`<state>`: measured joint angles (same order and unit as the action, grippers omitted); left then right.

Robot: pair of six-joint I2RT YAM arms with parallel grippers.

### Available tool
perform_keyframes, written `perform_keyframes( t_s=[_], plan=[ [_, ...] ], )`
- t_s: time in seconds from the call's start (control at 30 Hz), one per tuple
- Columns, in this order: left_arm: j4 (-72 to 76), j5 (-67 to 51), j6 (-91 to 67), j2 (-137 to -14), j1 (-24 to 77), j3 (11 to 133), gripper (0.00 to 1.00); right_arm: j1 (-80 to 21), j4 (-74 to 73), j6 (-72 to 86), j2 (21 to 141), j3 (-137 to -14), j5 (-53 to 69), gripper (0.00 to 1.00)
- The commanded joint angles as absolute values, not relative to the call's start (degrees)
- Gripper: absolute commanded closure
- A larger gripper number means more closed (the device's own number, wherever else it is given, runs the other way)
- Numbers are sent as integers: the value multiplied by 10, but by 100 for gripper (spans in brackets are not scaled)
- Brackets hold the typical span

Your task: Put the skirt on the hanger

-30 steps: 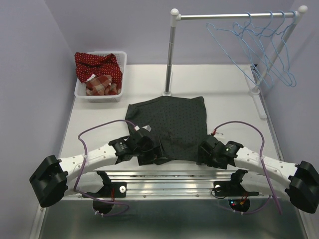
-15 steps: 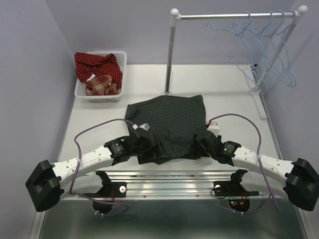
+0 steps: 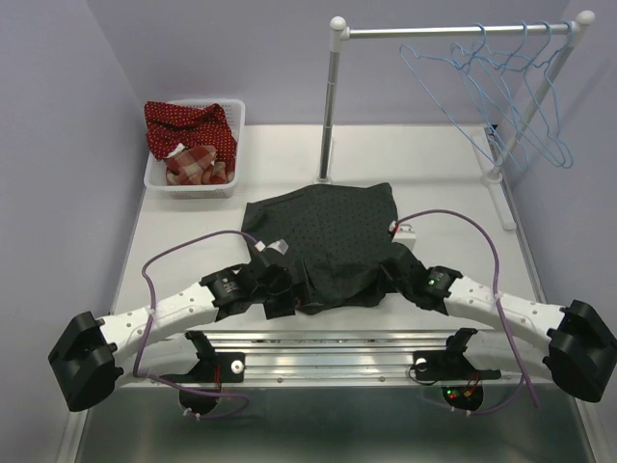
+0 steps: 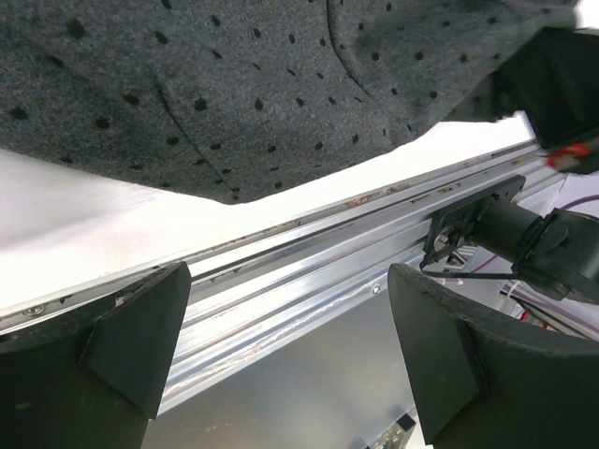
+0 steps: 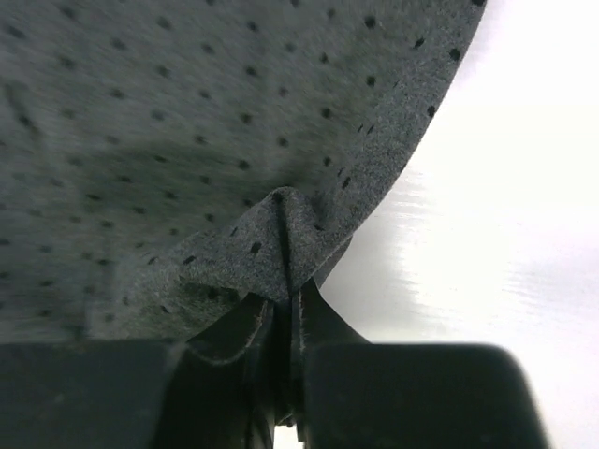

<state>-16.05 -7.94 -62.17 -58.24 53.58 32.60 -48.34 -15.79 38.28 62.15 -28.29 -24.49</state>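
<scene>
The dark grey dotted skirt (image 3: 328, 236) lies flat on the white table, mid-way between both arms. My right gripper (image 3: 388, 274) is at its near right corner and is shut on a pinched fold of the skirt (image 5: 281, 243); in the right wrist view the cloth rises into a ridge between the jaws of the right gripper (image 5: 286, 323). My left gripper (image 3: 285, 295) sits at the skirt's near left hem, open. In the left wrist view the left gripper (image 4: 290, 346) holds nothing, and the skirt (image 4: 262, 94) lies beyond its fingers (image 4: 131, 337). Several light-blue hangers (image 3: 501, 87) hang on the rail at the far right.
A white basket (image 3: 157, 179) at the far left holds a red dotted garment (image 3: 188, 125) and a plaid cloth (image 3: 198, 164). The rack's upright pole (image 3: 329, 106) stands just behind the skirt. An aluminium rail (image 3: 328, 342) runs along the table's near edge.
My right gripper moved forward and left onto the skirt's near right corner and shut on it, bunching the cloth. The left arm shifted slightly and stays open.
</scene>
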Motion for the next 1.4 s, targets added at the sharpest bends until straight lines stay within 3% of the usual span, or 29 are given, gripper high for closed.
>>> perform_keyframes(
  t_s=[0.0, 0.13, 0.4, 0.7, 0.93, 1.1, 1.37],
  plan=[
    [-167, -70, -593, -572, 541, 349, 1, -480, -245, 371, 620, -432, -246, 99],
    [-181, -6, -570, -584, 566, 412, 1, -480, -405, 388, 672, -595, -255, 99],
    [-228, 161, -570, -613, 592, 503, 1, -480, -469, 355, 716, -757, -223, 99],
    [-385, 303, -634, -743, 647, 634, 1, -480, -475, 332, 746, -838, -197, 99],
    [-625, 384, -799, -853, 657, 734, 1, -480, -472, 325, 739, -858, -184, 99],
    [-642, 366, -816, -860, 654, 708, 1, -480, -479, 318, 733, -871, -215, 99],
    [-612, 328, -821, -778, 599, 564, 1, -475, -499, 291, 723, -918, -258, 99]
  ],
)
